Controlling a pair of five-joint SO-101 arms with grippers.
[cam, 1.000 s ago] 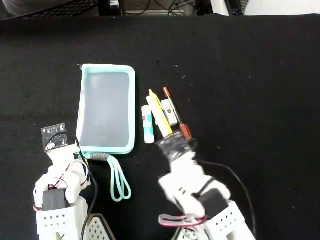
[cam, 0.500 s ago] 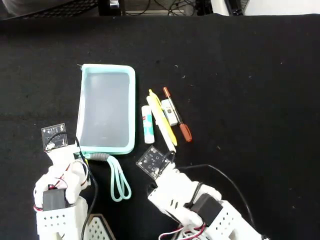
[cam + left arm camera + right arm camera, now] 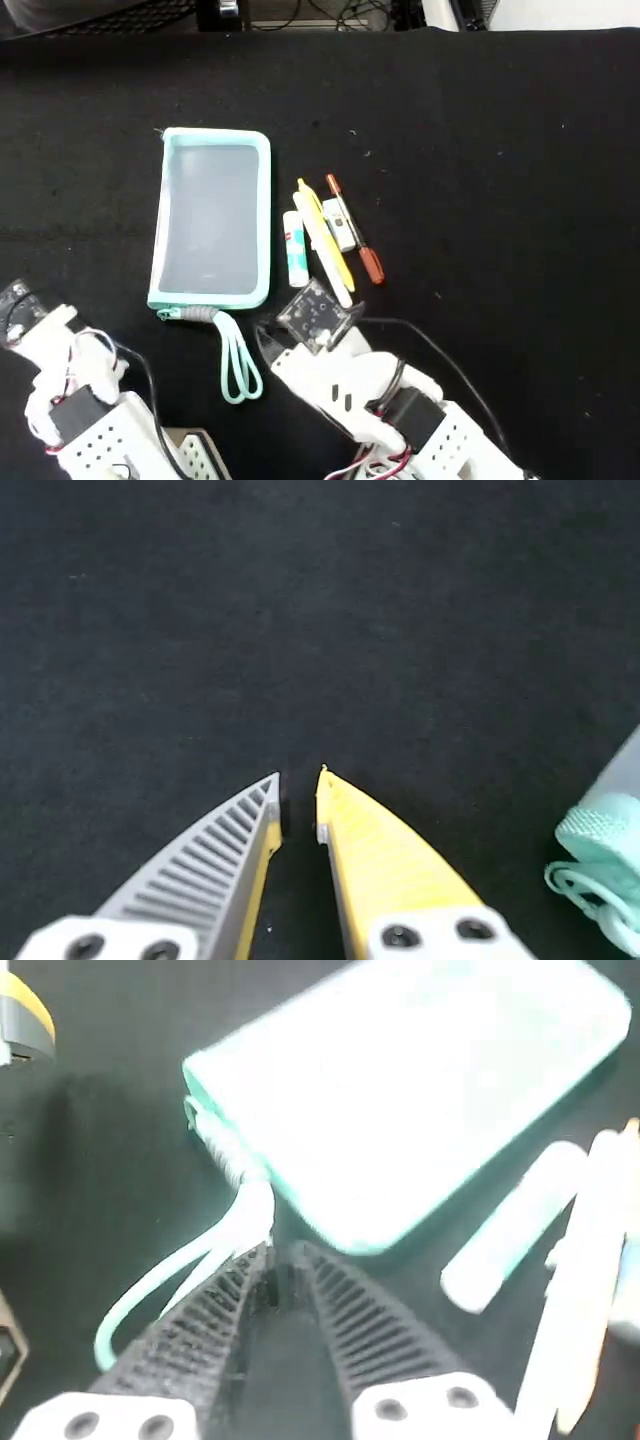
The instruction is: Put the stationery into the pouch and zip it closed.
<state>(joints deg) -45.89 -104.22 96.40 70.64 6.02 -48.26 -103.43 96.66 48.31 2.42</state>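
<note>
While the pouch (image 3: 212, 218) lies flat on the black table (image 3: 500, 150) with its translucent face up, I see all the stationery lying outside it, in a tight cluster just beside one long edge. The white glue stick (image 3: 296, 252) sits closest to the pouch. Next comes a white pen, then a yellow pen (image 3: 325, 237), and a brown-capped marker (image 3: 370, 264) is outermost. All four run roughly parallel to the pouch. I cannot tell from here whether the zip is open.

From the pouch's near corner a ribbed collar (image 3: 195, 314) leads into a mint strap loop (image 3: 236, 365) that trails across the table toward the arms.

My right gripper (image 3: 280, 1255) hovers low over the table just beside that strap, near the pouch's collar corner. Its jaws are drawn in to a narrow slit and hold nothing. In the high view the right arm (image 3: 340, 380) stretches in from the near edge, and its wrist sits close to the lower ends of the pens.

My left gripper (image 3: 298, 778) is over bare table, off to the far side of the collar corner and apart from the pouch. Its jaws are likewise pinched to a thin gap with nothing between them. The left arm (image 3: 70, 400) sits at the near corner of the table, well clear of the stationery.
</note>
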